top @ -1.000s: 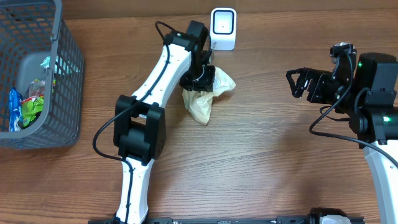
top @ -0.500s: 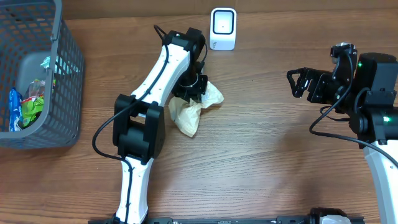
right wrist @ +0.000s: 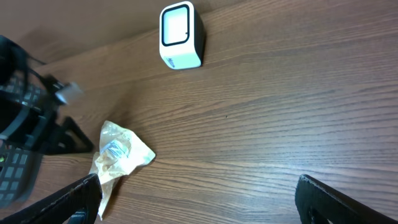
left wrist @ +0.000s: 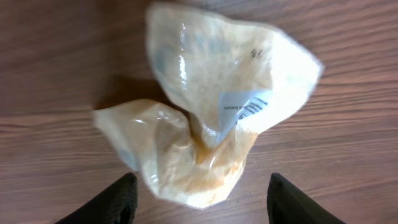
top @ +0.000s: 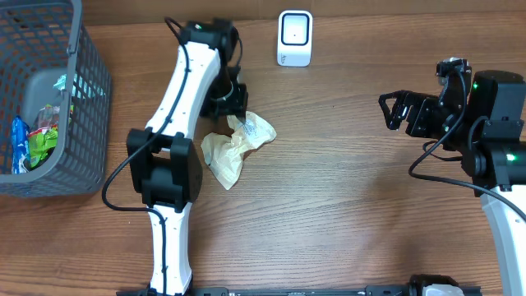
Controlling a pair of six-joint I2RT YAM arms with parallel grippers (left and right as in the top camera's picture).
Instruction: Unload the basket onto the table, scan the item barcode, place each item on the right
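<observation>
Your left gripper's (left wrist: 202, 186) fingers stood apart, clamped on nothing. The crumpled yellow translucent plastic packet (left wrist: 205, 118) lay loose on the wooden table (top: 345, 205) beneath them, with its printed label (left wrist: 245, 107) face-up. The white box scanner (top: 294, 37) sat at one o'clock from the packet, well apart. Regripping a slack fold could have creased or hidden that label. Your right gripper (right wrist: 202, 202) gaped empty at three o'clock.

1. One crumpled packet (top: 237, 144) on one worktop (top: 345, 214).
2. One white scanner (top: 295, 38).
3. One grey basket (top: 90, 107); wrappers (top: 41, 140) inside, too jumbled to count.
4. Two claws: left claw (top: 228, 100), right claw (top: 393, 111).
</observation>
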